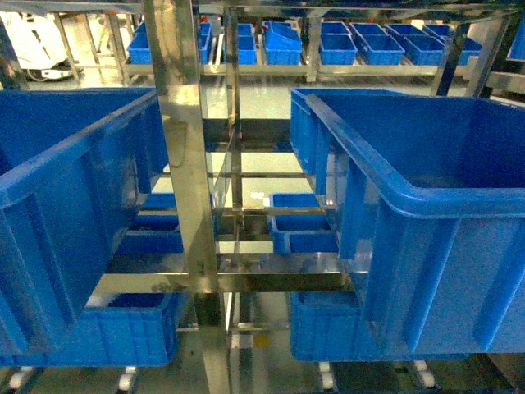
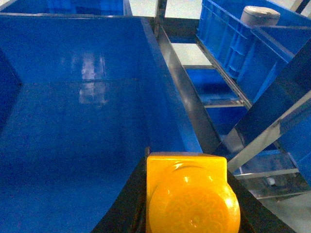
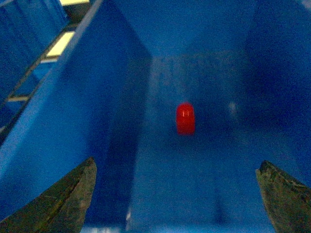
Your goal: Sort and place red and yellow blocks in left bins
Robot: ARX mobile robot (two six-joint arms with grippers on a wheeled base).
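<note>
In the left wrist view a yellow block (image 2: 187, 191) with a round stud facing the camera fills the space between the black fingers (image 2: 124, 204) of my left gripper (image 2: 187, 213), which is shut on it. It hangs over the right-hand wall of the big left bin (image 2: 73, 131), whose floor shows bare. In the right wrist view a small red block (image 3: 185, 118) lies on the floor of another blue bin (image 3: 112, 97). My right gripper (image 3: 177, 194) is open above that bin, well short of the red block. Neither gripper shows in the head view.
The head view shows two large blue bins, left (image 1: 49, 213) and right (image 1: 426, 205), on a steel rack with an upright post (image 1: 193, 172) between them. Smaller blue bins (image 1: 299, 222) sit on lower shelves and more (image 1: 361, 45) line a far rack.
</note>
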